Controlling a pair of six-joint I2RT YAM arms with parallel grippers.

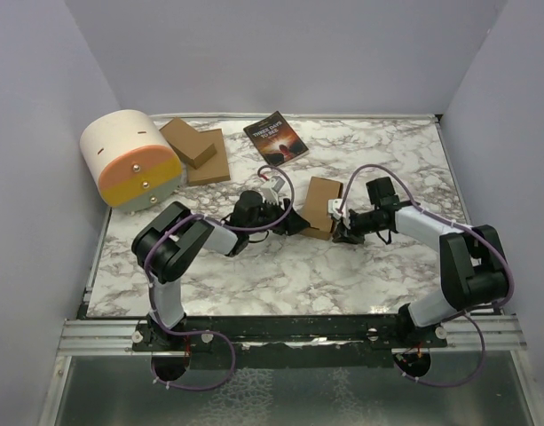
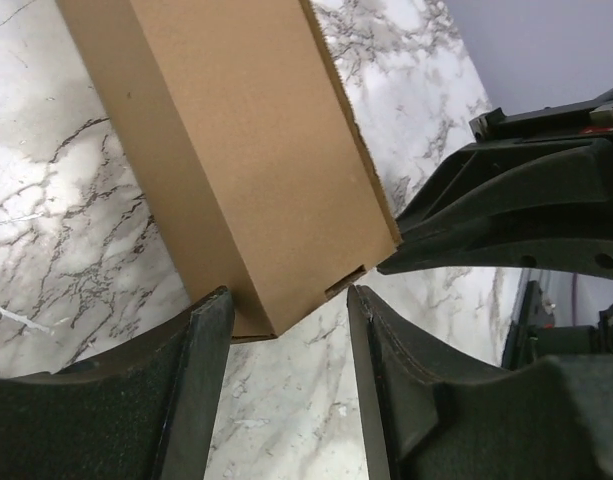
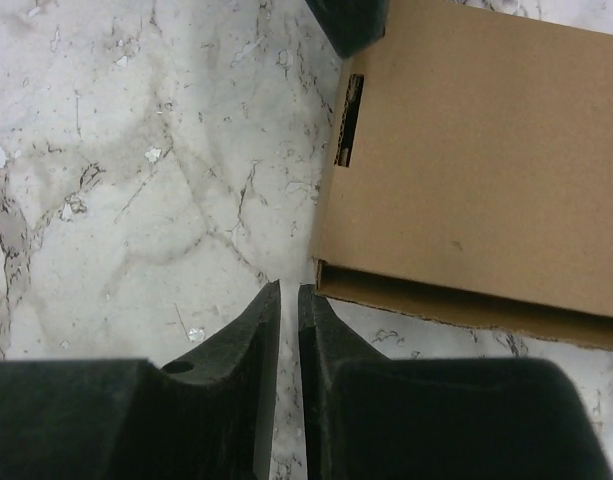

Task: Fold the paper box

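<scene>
The paper box (image 1: 320, 206) is a folded brown carton lying on the marble table between my two grippers. In the left wrist view the paper box (image 2: 236, 150) has its near corner just in front of my left gripper (image 2: 286, 310), which is open and empty, its fingers (image 2: 201, 370) straddling that corner. My left gripper (image 1: 294, 220) sits at the box's left side. My right gripper (image 1: 342, 232) is at the box's near right corner. In the right wrist view my right gripper (image 3: 289, 292) is nearly closed on nothing, just left of the paper box (image 3: 476, 170) and its open end.
A stack of flat brown cardboard pieces (image 1: 196, 149) lies at the back left beside a cream, orange and yellow drum-shaped container (image 1: 132, 160). A dark-covered book (image 1: 275, 137) lies at the back centre. Grey walls enclose the table on three sides.
</scene>
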